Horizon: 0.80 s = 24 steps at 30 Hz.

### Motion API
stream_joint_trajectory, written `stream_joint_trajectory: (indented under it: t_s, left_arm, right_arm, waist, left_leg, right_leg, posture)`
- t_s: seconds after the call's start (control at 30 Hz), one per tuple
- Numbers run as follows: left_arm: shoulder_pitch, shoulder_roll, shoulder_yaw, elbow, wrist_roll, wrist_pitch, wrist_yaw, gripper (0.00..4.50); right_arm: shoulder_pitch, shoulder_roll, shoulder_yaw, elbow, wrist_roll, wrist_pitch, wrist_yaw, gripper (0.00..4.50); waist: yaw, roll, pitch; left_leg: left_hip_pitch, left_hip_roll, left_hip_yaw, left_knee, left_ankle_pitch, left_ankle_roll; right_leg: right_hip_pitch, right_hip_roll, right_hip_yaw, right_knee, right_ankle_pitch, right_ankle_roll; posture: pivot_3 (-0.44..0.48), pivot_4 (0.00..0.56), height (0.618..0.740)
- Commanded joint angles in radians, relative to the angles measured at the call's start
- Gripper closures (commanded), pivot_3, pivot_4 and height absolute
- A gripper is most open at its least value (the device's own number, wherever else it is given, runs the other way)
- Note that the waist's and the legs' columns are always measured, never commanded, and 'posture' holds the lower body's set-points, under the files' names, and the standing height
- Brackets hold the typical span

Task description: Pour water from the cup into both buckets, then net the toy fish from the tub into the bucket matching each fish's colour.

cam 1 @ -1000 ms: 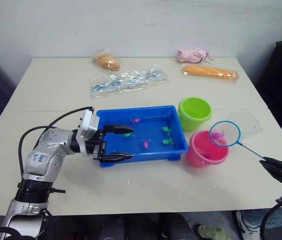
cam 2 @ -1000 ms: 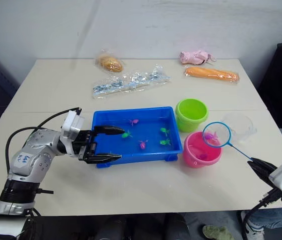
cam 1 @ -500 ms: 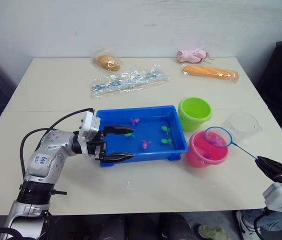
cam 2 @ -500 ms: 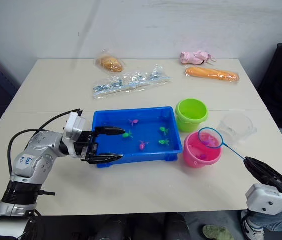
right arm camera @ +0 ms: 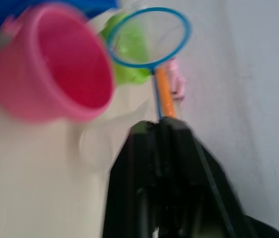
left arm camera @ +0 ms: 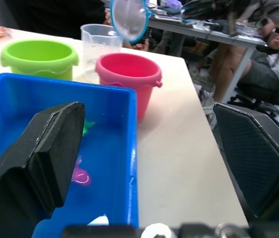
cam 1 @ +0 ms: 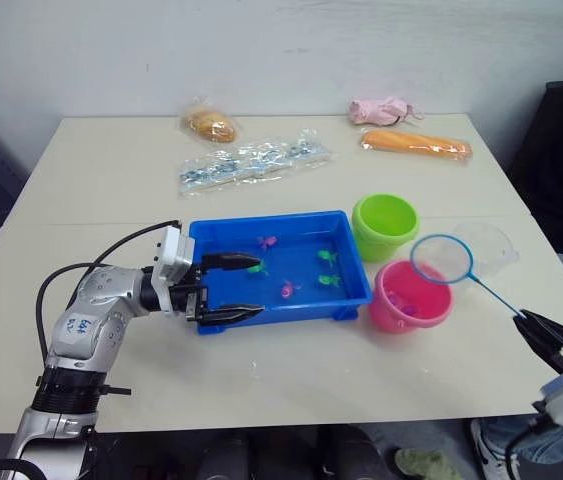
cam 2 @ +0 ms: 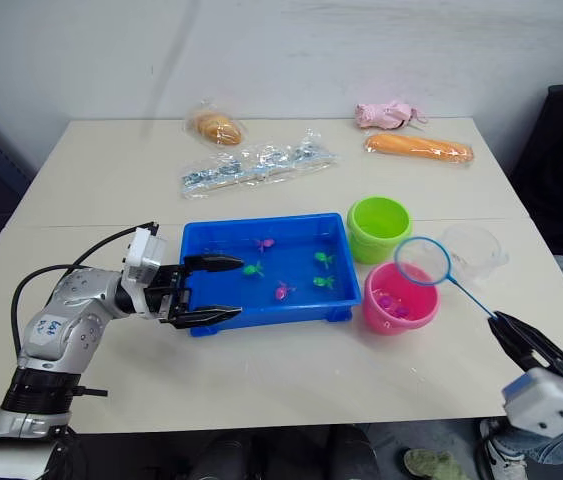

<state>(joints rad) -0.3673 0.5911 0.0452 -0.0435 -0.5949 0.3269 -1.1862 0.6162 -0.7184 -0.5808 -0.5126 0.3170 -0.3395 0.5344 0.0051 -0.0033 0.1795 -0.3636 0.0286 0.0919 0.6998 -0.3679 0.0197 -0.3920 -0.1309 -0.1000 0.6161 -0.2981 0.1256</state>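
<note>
The blue tub sits mid-table with water and several pink and green toy fish in it. Just right of it stand the green bucket and the pink bucket, which holds pink fish. The clear cup stands behind the pink bucket. My right gripper is shut on the handle of a blue-ringed net, which hangs over the pink bucket's far rim and looks empty. My left gripper is open, held well above the tub's left end.
Along the far edge lie a bagged bun, a clear plastic packet, a long orange item and a pink soft toy. A seated person shows beyond the table's right side.
The net, which held a pink fish a second ago, dipped over the pink bucket and has risen again without it. The left gripper has stayed put.
</note>
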Motion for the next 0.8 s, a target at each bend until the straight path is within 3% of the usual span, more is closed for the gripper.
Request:
stream_joint_trajectory:
  t_s: [0.03, 0.17, 0.37, 0.5, 0.8]
  left_arm:
    - [0.041, 0.039, 0.078, -0.023, -0.043, 0.036, 0.011, 0.03]
    - [0.132, 0.096, 0.193, -0.038, -0.049, 0.034, 0.041, 0.03]
    - [0.230, 0.135, 0.303, -0.055, -0.032, -0.003, 0.081, 0.03]
    - [0.293, 0.150, 0.321, -0.114, -0.019, -0.015, 0.095, 0.03]
    - [0.354, 0.128, 0.276, -0.231, -0.003, -0.023, 0.143, 0.03]
  right_arm:
    - [-0.125, -0.123, 0.065, -0.200, 0.421, 0.348, -0.067, 4.50]
    - [-0.370, -0.267, 0.289, -0.178, 0.500, 0.613, 0.003, 4.50]
    - [-0.660, -0.274, 0.491, -0.084, 0.351, 0.736, 0.044, 4.50]
    - [-0.844, -0.319, 0.663, 0.059, 0.075, 0.653, 0.164, 4.50]
    - [-1.066, -0.234, 0.843, 0.325, -0.202, 0.492, 0.330, 4.50]
  waist:
    - [-0.011, -0.001, 0.000]
    - [-0.013, -0.003, 0.001]
    - [0.010, -0.002, 0.001]
    - [0.003, -0.003, 0.001]
    - [-0.009, -0.003, 0.001]
  left_leg:
    - [0.001, 0.000, 0.000, 0.000, 0.000, 0.000]
    - [0.007, 0.000, -0.001, -0.001, -0.001, 0.001]
    - [0.003, 0.000, -0.003, -0.001, -0.002, -0.001]
    - [0.002, -0.002, -0.001, 0.000, -0.003, 0.001]
    - [-0.005, -0.002, -0.001, 0.000, -0.002, 0.001]
  right_leg:
    - [0.000, -0.001, 0.000, 0.001, 0.000, -0.001]
    - [0.002, -0.003, 0.003, 0.001, -0.002, -0.004]
    - [-0.002, -0.002, -0.001, 0.002, -0.004, -0.007]
    - [-0.002, -0.003, 0.000, 0.001, -0.002, -0.004]
    - [-0.006, -0.002, -0.004, 0.000, -0.002, -0.003]
  posture:
    - [0.000, 0.150, 0.740]
    - [0.000, 0.150, 0.740]
    - [0.000, 0.150, 0.740]
    - [0.000, 0.150, 0.740]
    - [0.000, 0.150, 0.740]
